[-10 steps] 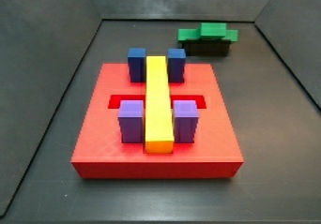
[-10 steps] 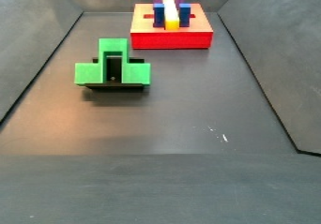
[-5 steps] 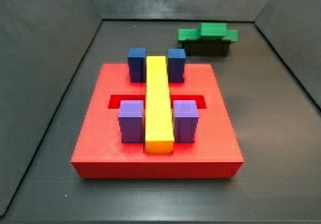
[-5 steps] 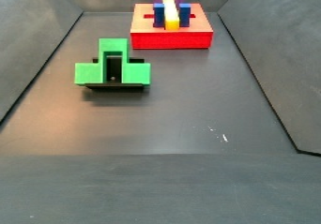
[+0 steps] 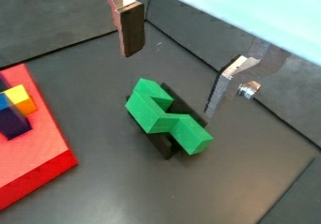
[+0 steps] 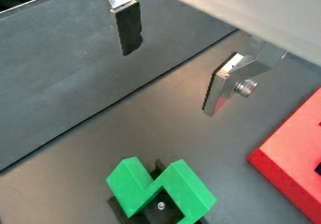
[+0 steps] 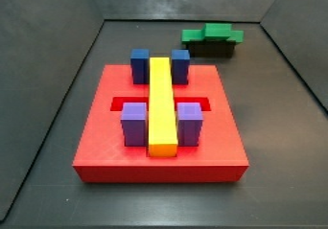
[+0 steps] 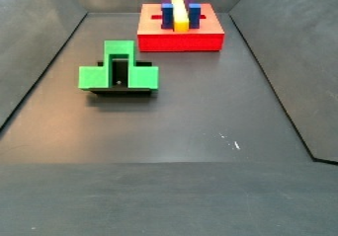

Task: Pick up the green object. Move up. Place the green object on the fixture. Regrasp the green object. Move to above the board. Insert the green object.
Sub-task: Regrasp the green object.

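Note:
The green object (image 7: 209, 33) sits on the dark fixture (image 7: 213, 49) at the far end of the floor, beyond the red board (image 7: 113, 148). In the opposite side view the green object (image 8: 117, 75) straddles the fixture (image 8: 122, 91), well short of the board (image 8: 180, 42). In both wrist views my gripper (image 5: 171, 78) (image 6: 168, 78) hangs open above the floor with nothing between its fingers. The green object (image 5: 163, 115) (image 6: 156, 189) lies below and apart from the pads. The gripper does not show in either side view.
On the board stand a long yellow bar (image 7: 160, 101), blue blocks (image 7: 140, 64) and purple blocks (image 7: 133, 125). Dark walls (image 7: 52, 70) enclose the floor on all sides. A corner of the board (image 5: 28, 167) (image 6: 294, 162) shows in both wrist views.

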